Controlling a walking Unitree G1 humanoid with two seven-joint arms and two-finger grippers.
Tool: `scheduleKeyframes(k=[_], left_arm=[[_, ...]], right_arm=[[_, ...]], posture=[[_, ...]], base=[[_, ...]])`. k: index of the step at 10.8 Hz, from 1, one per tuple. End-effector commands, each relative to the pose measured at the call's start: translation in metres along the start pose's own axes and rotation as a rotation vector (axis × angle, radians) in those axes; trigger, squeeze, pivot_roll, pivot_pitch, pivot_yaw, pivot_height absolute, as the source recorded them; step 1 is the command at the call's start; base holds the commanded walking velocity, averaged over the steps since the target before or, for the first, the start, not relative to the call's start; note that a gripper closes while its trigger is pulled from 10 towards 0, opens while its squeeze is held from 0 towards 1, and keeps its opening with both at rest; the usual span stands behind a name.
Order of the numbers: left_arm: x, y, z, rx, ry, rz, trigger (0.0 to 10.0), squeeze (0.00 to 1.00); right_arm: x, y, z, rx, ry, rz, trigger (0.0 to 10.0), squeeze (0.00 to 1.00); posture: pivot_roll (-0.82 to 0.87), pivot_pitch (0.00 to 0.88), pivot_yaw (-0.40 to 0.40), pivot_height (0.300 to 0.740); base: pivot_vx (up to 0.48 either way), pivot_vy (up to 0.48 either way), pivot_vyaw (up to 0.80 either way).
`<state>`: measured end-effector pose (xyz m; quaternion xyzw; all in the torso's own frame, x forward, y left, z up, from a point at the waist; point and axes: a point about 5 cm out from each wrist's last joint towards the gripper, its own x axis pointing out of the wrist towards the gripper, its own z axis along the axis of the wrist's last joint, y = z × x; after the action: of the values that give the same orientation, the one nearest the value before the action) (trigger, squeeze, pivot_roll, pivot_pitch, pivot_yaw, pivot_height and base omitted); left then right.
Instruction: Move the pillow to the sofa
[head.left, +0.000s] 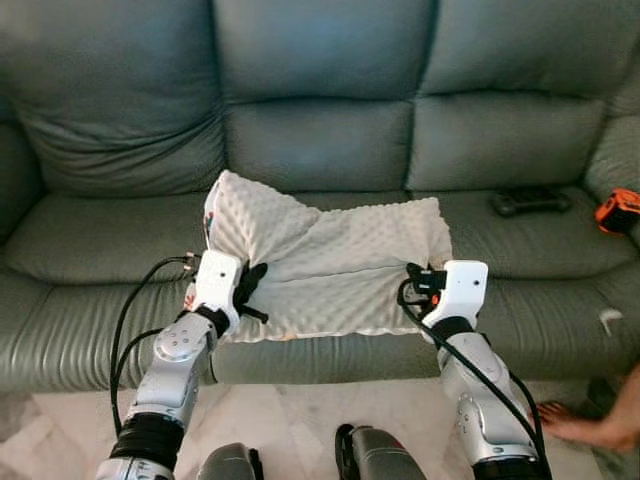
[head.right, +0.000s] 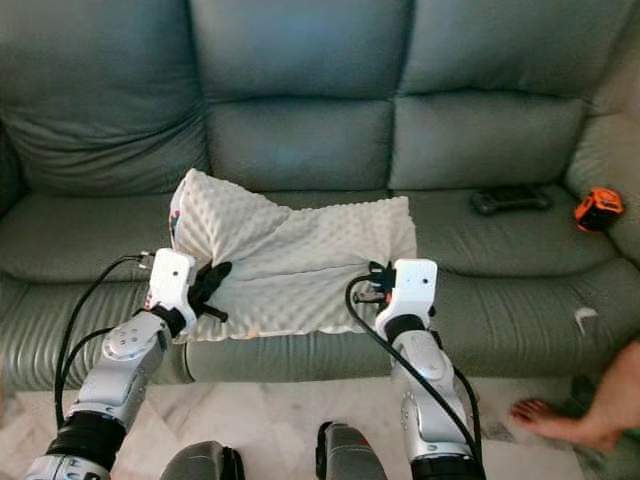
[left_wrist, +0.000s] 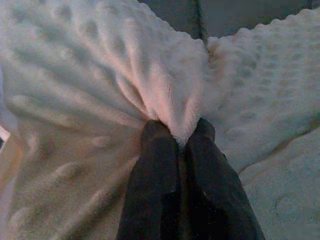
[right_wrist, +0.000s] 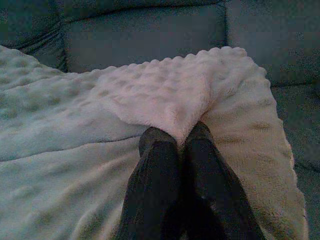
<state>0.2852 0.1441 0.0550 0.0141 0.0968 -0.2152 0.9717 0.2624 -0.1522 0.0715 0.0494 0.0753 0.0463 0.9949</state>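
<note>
A white, bumpy-textured pillow (head.left: 330, 262) is held up by both my grippers in front of the middle seat of the grey-green sofa (head.left: 320, 130). My left gripper (head.left: 250, 290) is shut on the left part of the pillow's face; in the left wrist view its fingers (left_wrist: 155, 150) pinch a fold of the fabric. My right gripper (head.left: 415, 285) is shut on the pillow's right front part, and in the right wrist view its fingers (right_wrist: 160, 150) squeeze a ridge of fabric. Both arms reach forward from below.
A black controller (head.left: 530, 201) and an orange tape measure (head.left: 618, 210) lie on the right seat cushion. A person's bare foot (head.left: 590, 420) rests on the pale tiled floor (head.left: 290, 420) at the lower right. The left seat cushion (head.left: 100, 240) is bare.
</note>
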Motion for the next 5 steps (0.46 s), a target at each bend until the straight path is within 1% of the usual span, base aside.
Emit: scheduleKeyframes(k=[1, 3, 5], left_arm=[[-0.0001, -0.0027, 0.0046, 0.009, -0.018, -0.024, 10.0, 0.00], [-0.0002, -0.0026, 0.0048, 0.010, -0.020, -0.021, 10.0, 0.00], [0.0001, -0.0022, 0.0053, -0.004, -0.028, 0.004, 10.0, 0.00]], right_arm=[[0.0004, -0.0001, 0.0029, -0.003, -0.018, 0.002, 10.0, 0.00], [-0.0015, -0.0028, 0.0027, -0.006, -0.021, -0.005, 10.0, 0.00], [-0.0024, -0.0045, 0.0016, -0.011, -0.018, -0.009, 10.0, 0.00]], posture=[[-0.09, 0.128, 0.005, 0.740], [-0.09, 0.127, 0.005, 0.740], [-0.09, 0.127, 0.007, 0.740]], base=[[0.315, 0.000, 0.00], [0.317, 0.000, 0.00], [0.322, 0.000, 0.00]])
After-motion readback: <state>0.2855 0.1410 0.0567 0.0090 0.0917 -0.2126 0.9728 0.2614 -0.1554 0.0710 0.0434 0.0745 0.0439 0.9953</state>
